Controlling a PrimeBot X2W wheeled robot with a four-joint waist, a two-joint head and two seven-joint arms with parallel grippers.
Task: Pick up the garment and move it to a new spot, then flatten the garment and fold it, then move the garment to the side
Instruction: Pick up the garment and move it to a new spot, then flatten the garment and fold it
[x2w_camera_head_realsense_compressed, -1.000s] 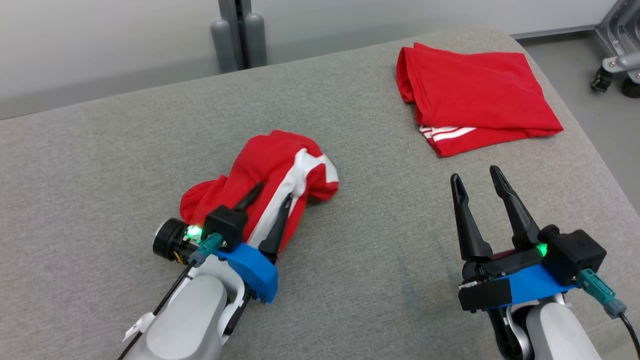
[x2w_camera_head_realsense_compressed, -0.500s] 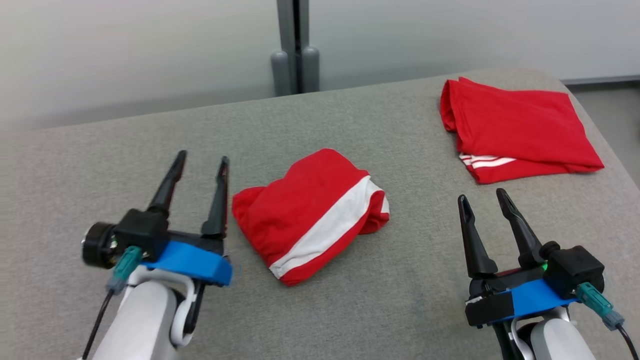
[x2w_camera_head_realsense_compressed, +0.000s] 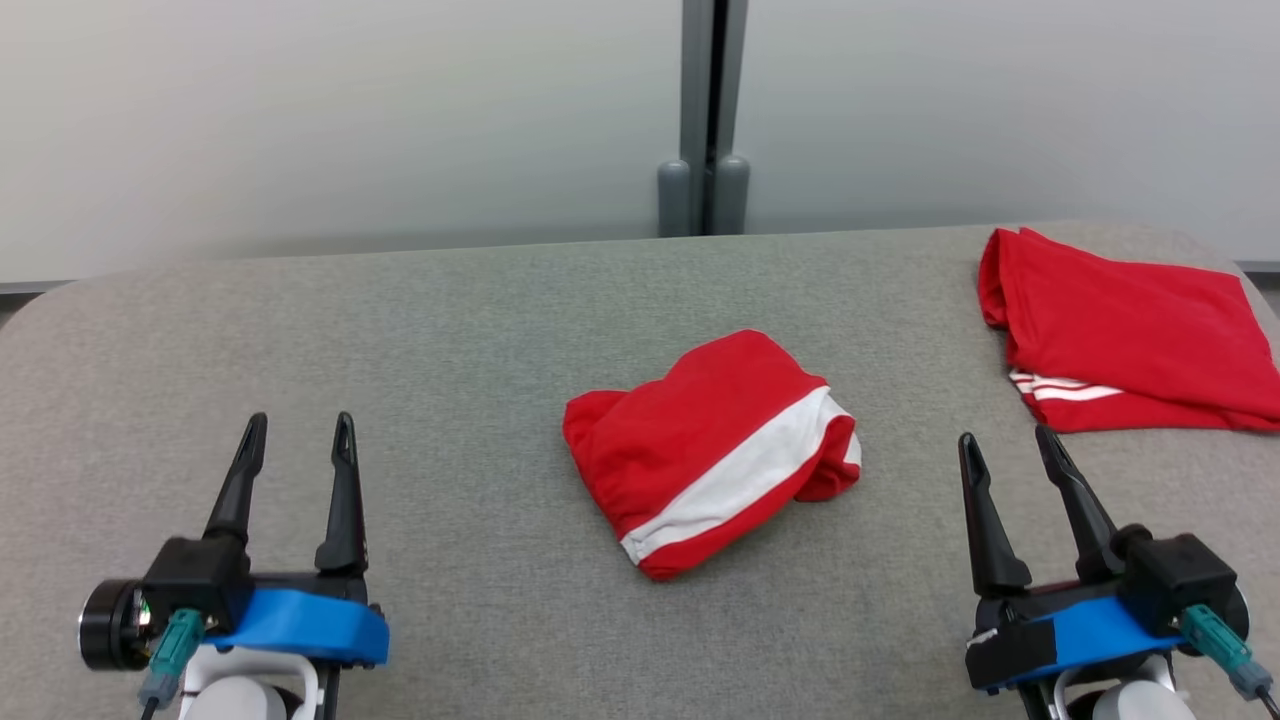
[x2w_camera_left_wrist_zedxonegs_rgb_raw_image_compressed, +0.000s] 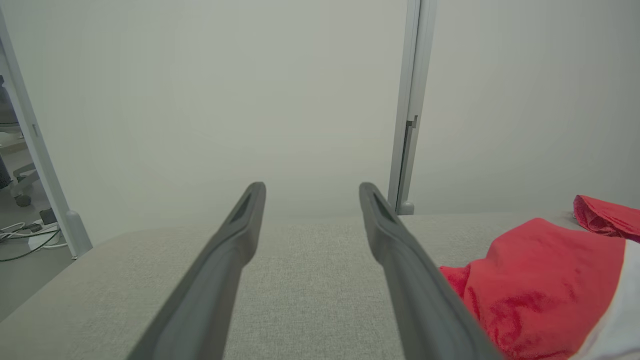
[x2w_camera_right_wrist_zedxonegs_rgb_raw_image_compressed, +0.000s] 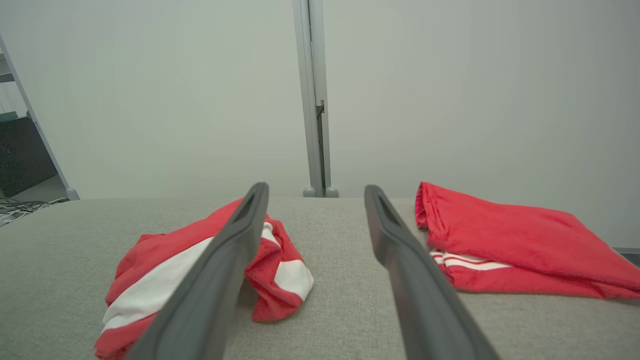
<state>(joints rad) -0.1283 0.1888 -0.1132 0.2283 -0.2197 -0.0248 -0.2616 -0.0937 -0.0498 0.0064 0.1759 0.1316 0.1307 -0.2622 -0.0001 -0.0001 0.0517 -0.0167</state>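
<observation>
We see the bunched red cloth garment (x2w_camera_head_realsense_compressed: 710, 455) with its broad white stripe lying loosely folded at the middle of the grey fabric worktop (x2w_camera_head_realsense_compressed: 480, 330). Our left gripper (x2w_camera_head_realsense_compressed: 300, 420) and right gripper (x2w_camera_head_realsense_compressed: 1005, 436) sit at the worktop's near corners, fingers apart and empty.

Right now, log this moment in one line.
striped garment: bunched, centre of grey surface | folded garment: far right | left jaws: open, empty | right jaws: open, empty | stage: flattening not started

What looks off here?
The red-and-white garment at centre lies in a rumpled bundle, edges uneven, unlike the folded red garment at the far right. The left gripper and right gripper stand open, touching neither.
</observation>
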